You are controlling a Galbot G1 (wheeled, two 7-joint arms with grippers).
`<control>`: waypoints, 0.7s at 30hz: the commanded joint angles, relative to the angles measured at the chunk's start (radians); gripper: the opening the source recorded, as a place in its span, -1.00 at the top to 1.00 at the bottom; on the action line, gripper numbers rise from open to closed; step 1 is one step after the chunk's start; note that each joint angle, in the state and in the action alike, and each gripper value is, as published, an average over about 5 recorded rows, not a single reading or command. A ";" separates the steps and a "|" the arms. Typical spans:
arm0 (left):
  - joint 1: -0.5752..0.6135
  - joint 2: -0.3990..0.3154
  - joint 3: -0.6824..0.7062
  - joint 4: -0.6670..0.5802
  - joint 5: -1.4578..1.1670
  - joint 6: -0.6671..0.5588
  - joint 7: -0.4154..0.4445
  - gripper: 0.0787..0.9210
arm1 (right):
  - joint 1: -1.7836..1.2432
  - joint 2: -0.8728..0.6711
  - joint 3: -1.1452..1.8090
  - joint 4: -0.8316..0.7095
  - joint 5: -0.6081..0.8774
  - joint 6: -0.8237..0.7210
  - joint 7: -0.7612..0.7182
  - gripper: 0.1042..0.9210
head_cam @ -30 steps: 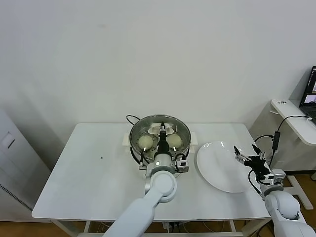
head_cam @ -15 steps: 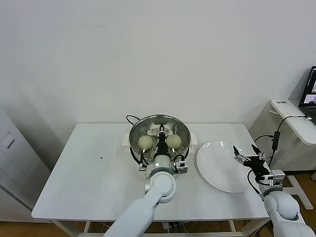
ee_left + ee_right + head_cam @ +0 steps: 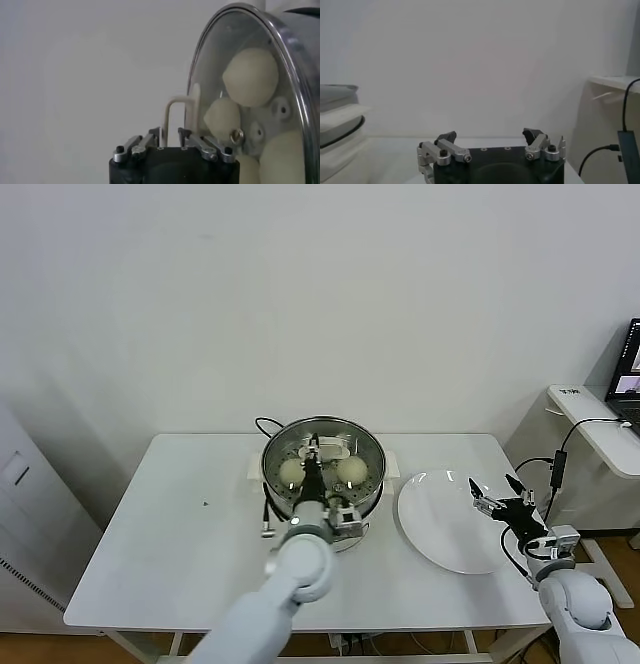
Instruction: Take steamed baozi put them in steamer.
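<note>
Since a second ago the left arm has swung toward the robot's left, so the left gripper (image 3: pixel 312 452) now sits over the near-left part of the steamer (image 3: pixel 372 452) instead of its middle; the right arm has barely moved. In the left wrist view the jaws are partly open around a thin white handle (image 3: pixel 172 117), which seems to belong to a round glass lid (image 3: pixel 240 75) with a steel rim, held on edge beside the gripper. Through the glass several baozi (image 3: pixel 250 76) show, and the head view shows two lying side by side inside the steamer, one on the left (image 3: pixel 292 472) and one on the right (image 3: pixel 350 469), with the gripper between them. How many are in the basket altogether cannot be told. The plate (image 3: pixel 440 524) just beside the steamer looks bare, so the loading is probably done or nearly so.

The right gripper (image 3: pixel 497 498) hovers above the plate's far-right rim with its fingers spread wide and nothing in them.

The buns are likely light, soft and easily dented, with smooth skin that may be tacky; a light pinch across the widest part of the dome should suit them. The lid is stiff, slippery and breakable, so the white handle is the sensible hold.
</note>
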State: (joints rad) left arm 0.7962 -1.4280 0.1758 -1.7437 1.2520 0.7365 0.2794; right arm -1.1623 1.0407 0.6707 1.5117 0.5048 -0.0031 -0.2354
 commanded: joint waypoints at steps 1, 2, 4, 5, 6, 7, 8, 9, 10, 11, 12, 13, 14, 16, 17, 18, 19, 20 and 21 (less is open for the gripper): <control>0.039 0.257 -0.211 -0.440 -1.052 -0.078 0.105 0.03 | 0.001 -0.054 -0.007 0.024 0.049 -0.021 -0.017 -0.76; 0.041 0.277 -0.242 -0.453 -1.158 -0.104 0.092 -0.05 | 0.003 -0.052 -0.008 0.023 0.051 -0.020 -0.020 -0.76; 0.045 0.308 -0.304 -0.469 -1.370 -0.159 0.031 -0.17 | 0.008 -0.044 -0.013 0.023 0.051 -0.016 -0.029 -0.76; 0.048 0.313 -0.336 -0.472 -1.468 -0.180 -0.016 -0.26 | 0.010 -0.039 -0.015 0.023 0.049 -0.015 -0.032 -0.76; 0.053 0.311 -0.369 -0.473 -1.553 -0.194 -0.065 -0.32 | 0.012 -0.033 -0.018 0.025 0.044 -0.015 -0.030 -0.76; 0.061 0.306 -0.412 -0.472 -1.644 -0.203 -0.120 -0.38 | 0.015 -0.027 -0.019 0.028 0.034 -0.015 -0.026 -0.76; 0.070 0.297 -0.455 -0.470 -1.715 -0.205 -0.170 -0.46 | 0.016 -0.021 -0.020 0.031 0.018 -0.015 -0.021 -0.76; 0.080 0.290 -0.501 -0.466 -1.781 -0.200 -0.216 -0.52 | 0.017 -0.017 -0.020 0.036 0.002 -0.015 -0.015 -0.76; 0.092 0.285 -0.549 -0.461 -1.839 -0.195 -0.252 -0.58 | 0.017 -0.014 -0.021 0.041 -0.012 -0.016 -0.006 -0.76; 0.106 0.285 -0.595 -0.453 -1.886 -0.193 -0.281 -0.65 | 0.017 -0.012 -0.022 0.045 -0.023 -0.017 0.000 -0.76; 0.122 0.293 -0.637 -0.442 -1.919 -0.191 -0.299 -0.69 | 0.017 -0.012 -0.024 0.050 -0.028 -0.019 0.008 -0.76; 0.141 0.304 -0.676 -0.428 -1.937 -0.190 -0.313 -0.72 | 0.017 -0.012 -0.025 0.055 -0.027 -0.023 0.018 -0.76; 0.160 0.317 -0.709 -0.413 -1.937 -0.194 -0.316 -0.75 | 0.017 -0.012 -0.026 0.059 -0.024 -0.026 0.026 -0.76; 0.205 0.342 -0.754 -0.373 -1.907 -0.214 -0.312 -0.76 | 0.019 -0.011 -0.026 0.065 -0.021 -0.032 0.038 -0.76; 0.226 0.350 -0.769 -0.354 -1.884 -0.226 -0.309 -0.76 | 0.021 -0.008 -0.026 0.066 -0.021 -0.036 0.043 -0.76; 0.246 0.353 -0.782 -0.335 -1.865 -0.242 -0.303 -0.77 | 0.024 -0.004 -0.025 0.066 -0.023 -0.038 0.048 -0.76; 0.265 0.355 -0.793 -0.317 -1.848 -0.259 -0.299 -0.77 | 0.027 0.002 -0.025 0.066 -0.026 -0.038 0.054 -0.76; 0.280 0.356 -0.802 -0.299 -1.829 -0.273 -0.296 -0.77 | 0.030 0.007 -0.024 0.066 -0.030 -0.039 0.060 -0.76; 0.295 0.356 -0.809 -0.276 -1.809 -0.292 -0.289 -0.77 | 0.032 0.013 -0.023 0.067 -0.035 -0.041 0.065 -0.76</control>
State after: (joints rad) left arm 0.9256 -1.1552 -0.3348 -2.0972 -0.1210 0.6456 0.0952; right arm -1.1405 1.0305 0.6490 1.5600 0.5001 -0.0285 -0.2166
